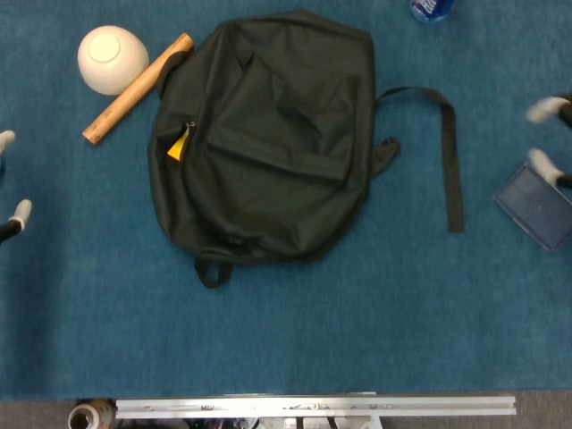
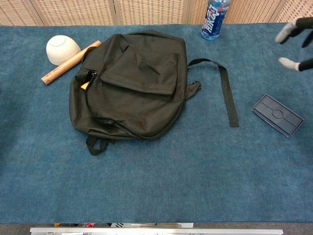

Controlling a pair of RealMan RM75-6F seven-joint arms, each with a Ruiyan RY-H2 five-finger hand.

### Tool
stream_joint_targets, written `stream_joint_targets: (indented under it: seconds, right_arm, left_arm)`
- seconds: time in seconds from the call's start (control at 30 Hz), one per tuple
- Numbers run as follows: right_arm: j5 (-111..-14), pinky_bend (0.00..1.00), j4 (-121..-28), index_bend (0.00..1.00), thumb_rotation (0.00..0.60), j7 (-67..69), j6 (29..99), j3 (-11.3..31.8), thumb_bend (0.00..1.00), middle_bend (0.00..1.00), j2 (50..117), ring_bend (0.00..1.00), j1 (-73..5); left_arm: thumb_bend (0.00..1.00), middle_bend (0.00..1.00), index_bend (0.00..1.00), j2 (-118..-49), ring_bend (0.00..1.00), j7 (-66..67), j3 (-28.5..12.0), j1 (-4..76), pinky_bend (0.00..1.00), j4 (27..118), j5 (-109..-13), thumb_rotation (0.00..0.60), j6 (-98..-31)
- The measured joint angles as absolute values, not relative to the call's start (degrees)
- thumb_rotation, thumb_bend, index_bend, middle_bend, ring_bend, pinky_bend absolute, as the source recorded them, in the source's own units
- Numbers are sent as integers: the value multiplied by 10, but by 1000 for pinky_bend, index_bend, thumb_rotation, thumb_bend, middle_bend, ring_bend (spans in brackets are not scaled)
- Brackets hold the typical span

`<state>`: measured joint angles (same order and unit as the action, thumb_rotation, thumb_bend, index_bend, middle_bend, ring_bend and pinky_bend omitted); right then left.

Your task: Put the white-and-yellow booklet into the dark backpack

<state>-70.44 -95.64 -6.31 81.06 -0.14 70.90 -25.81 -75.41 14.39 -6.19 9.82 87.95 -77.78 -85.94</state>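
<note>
The dark backpack (image 1: 268, 134) lies flat in the middle of the blue table, also in the chest view (image 2: 132, 83). A small yellow corner of the booklet (image 1: 181, 143) pokes out of the opening on the bag's left side (image 2: 86, 85); the rest of it is hidden inside. Only fingertips of my left hand (image 1: 16, 214) show at the left edge of the head view, spread apart and holding nothing. My right hand (image 1: 542, 164) is at the far right edge (image 2: 289, 62), well clear of the bag, its fingers apart and empty.
A white bowl (image 2: 62, 49) and a wooden stick (image 2: 71, 62) lie left of the bag. Behind it stands a blue bottle (image 2: 214, 17). The bag's strap (image 2: 227, 93) trails to the right, and a dark flat case (image 2: 278, 115) lies beyond it.
</note>
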Motion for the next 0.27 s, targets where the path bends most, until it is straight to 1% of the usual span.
stream_joint_targets:
  seconds: [0.17,0.27]
  right_arm:
    - [-720,422,-933,430,600,-39,864,-21,218,439,692,313,-188]
    - [-721,422,-927,430,600,-22,879,-25,215,442,681,313,-155]
  left_arm:
    - [197,299,213,-752,245,134,-52,81,369,880,-789,600,-880]
    - [197,301,213,-752,245,132,-45,68,369,878,-797,600,-896]
